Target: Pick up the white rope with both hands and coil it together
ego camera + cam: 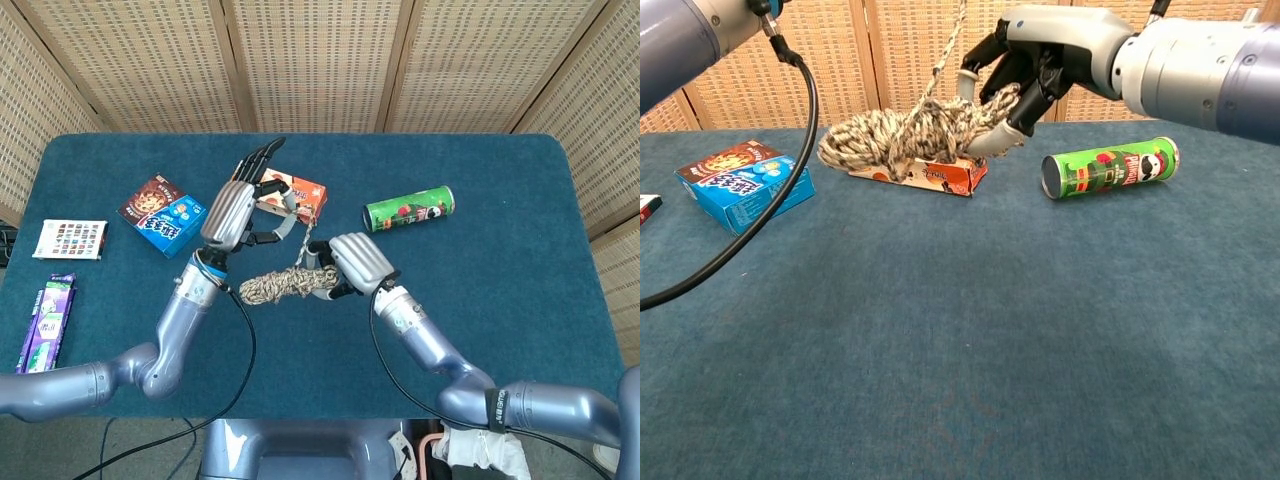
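The white rope (pixel 278 286) is wound into a speckled bundle, held above the blue table. My right hand (pixel 355 263) grips the bundle's right end. One loose strand (pixel 306 232) rises from the bundle to my left hand (pixel 240 203), which pinches it with the thumb while the other fingers point straight toward the far edge. In the chest view the bundle (pixel 902 138) hangs in front of the orange box, the right hand (pixel 1032 68) curls around its end, and the strand (pixel 946 48) runs up out of frame. The left hand itself is outside that view.
An orange snack box (pixel 304 194) lies behind the left hand. A blue cookie box (pixel 165 213) is to the left, and a green chips can (pixel 410 209) lies on its side to the right. A white card pack (pixel 70 238) and purple packet (pixel 46 322) sit near the left edge.
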Motion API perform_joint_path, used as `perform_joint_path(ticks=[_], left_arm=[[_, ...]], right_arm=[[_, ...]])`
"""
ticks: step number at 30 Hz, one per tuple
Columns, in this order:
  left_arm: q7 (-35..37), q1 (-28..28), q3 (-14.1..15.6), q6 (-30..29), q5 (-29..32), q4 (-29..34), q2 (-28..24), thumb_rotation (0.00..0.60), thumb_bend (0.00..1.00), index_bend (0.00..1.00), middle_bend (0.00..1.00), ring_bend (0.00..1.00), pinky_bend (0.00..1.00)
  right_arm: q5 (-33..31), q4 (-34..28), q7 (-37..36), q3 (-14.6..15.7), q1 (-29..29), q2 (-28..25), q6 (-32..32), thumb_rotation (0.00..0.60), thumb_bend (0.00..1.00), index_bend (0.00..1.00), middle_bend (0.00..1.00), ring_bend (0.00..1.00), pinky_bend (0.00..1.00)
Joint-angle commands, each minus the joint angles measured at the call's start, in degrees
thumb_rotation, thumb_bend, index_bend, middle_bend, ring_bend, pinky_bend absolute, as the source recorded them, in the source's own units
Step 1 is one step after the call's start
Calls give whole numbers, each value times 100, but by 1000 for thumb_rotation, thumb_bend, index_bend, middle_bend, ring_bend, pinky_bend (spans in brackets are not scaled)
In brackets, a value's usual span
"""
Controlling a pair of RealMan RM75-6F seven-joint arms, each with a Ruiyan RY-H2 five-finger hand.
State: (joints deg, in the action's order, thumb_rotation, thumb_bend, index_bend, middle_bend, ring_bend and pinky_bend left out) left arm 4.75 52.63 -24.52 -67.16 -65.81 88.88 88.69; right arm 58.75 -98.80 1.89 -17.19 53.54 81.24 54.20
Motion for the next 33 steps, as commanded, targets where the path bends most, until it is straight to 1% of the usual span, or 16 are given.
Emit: perform_joint_path(ticks=[1, 6, 9, 13, 19, 23, 25, 30, 33], left_arm=[[246, -51, 71, 120, -6, -352, 75, 600, 587, 874, 0, 0, 0], [560, -177, 271, 181, -228, -749, 102, 600, 587, 874, 0, 0, 0], [852, -290, 328, 156, -298, -907, 135, 600, 587, 874, 0, 0, 0], [1136, -444, 469, 147, -370, -1260, 244, 600, 587, 875, 0, 0, 0], [1487, -594, 700, 165, -642, -1658, 322, 600, 587, 875, 0, 0, 0], [1588, -659, 843, 150, -819, -1848, 351, 600, 586, 875, 0, 0, 0], [1672, -733, 994, 138, -963, -1992, 371, 600, 587, 875, 0, 0, 0], [1836, -823, 1164, 64, -1216, -2159, 386, 600, 587, 875, 0, 0, 0], [1831, -900, 1359, -36, -1474, -2286, 371, 600, 587, 875, 0, 0, 0]], right_arm=[[206, -173, -519, -135, -117, -172, -215, 600, 624, 730, 772, 568, 592], [51, -322, -1002, -332, -213, -240, -275, 600, 624, 730, 772, 568, 592], [-165, -422, -1240, -464, -260, -277, -309, 600, 624, 729, 772, 568, 592], [-645, -555, -1450, -676, -300, -322, -296, 600, 625, 730, 772, 568, 592], [-1319, -685, -1375, -876, -271, -379, -169, 600, 625, 730, 772, 568, 592], [-1597, -702, -1332, -953, -248, -382, -103, 600, 625, 730, 772, 568, 592], [-1756, -680, -1256, -984, -222, -361, -22, 600, 625, 730, 772, 568, 592], [-1955, -668, -1083, -1008, -177, -302, 143, 600, 625, 730, 772, 568, 592], [-2131, -644, -928, -1039, -132, -230, 322, 600, 625, 730, 772, 568, 592]])
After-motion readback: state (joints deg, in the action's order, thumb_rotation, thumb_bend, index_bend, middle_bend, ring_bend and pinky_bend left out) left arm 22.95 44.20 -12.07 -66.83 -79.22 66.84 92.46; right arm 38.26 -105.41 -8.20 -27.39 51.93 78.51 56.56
